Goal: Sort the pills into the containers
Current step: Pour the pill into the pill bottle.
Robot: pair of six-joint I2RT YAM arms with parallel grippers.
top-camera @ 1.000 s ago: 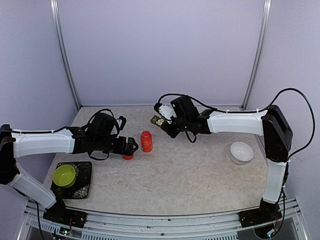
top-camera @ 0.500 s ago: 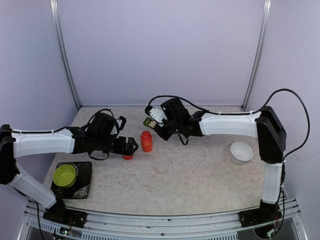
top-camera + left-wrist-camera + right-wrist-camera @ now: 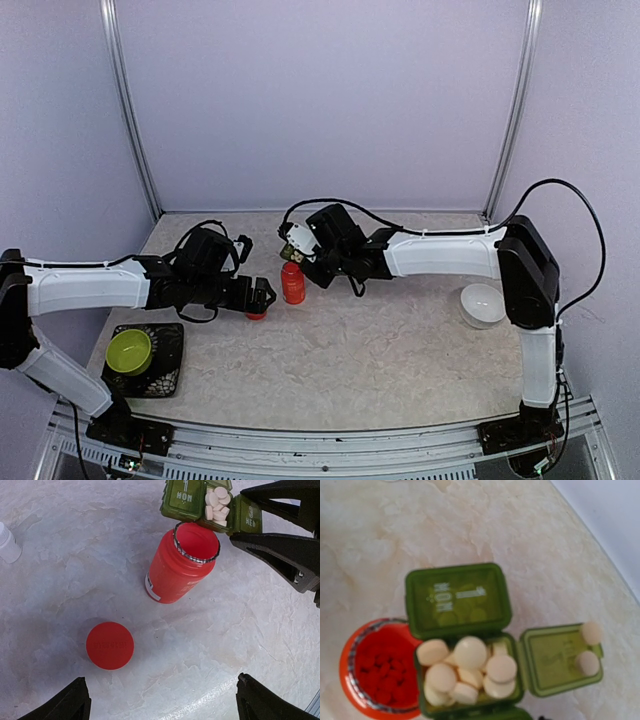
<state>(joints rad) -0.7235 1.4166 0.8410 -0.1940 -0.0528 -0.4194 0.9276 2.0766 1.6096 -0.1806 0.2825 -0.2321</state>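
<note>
Locate the pill box [image 3: 187, 500] in the air, tilted, directly over the open mouth of the red bottle [image 3: 175, 575]. Cannot tell whether touching the rim. Read as three dark green cells joined in a short row: one end cell lidded, the middle cell uncovered with its lid [image 3: 560, 660] swung out to the side, the other end cell inside the grip.

Find the pills [image 3: 465, 667], whitish round tablets, heaped in the middle cell. Note two more resting on the inner face of the open lid.

Check the right gripper [image 3: 246, 516]: partly closed, clamped on one end of the pill box, one black finger on each side.

Check the left gripper [image 3: 162, 705]: spread fully wide, holding nothing, hovering low over the table [image 3: 250, 630].

Note the red cap [image 3: 109, 645] lying flat on the table ahead of the left fingertips, apart from them and from the red bottle. Note the red bottle standing upright and uncapped, with red pieces [image 3: 380, 680] visible inside from the right wrist view.

Elsewhere, observe:
- a white bottle [image 3: 6, 542] at the left edge of the left wrist view, well apart from the red bottle
- a white bowl [image 3: 483, 305] toward the right side of the table
- a lime-green bowl [image 3: 128, 350] sitting on a black tray [image 3: 170, 375] near the left arm's base
</note>
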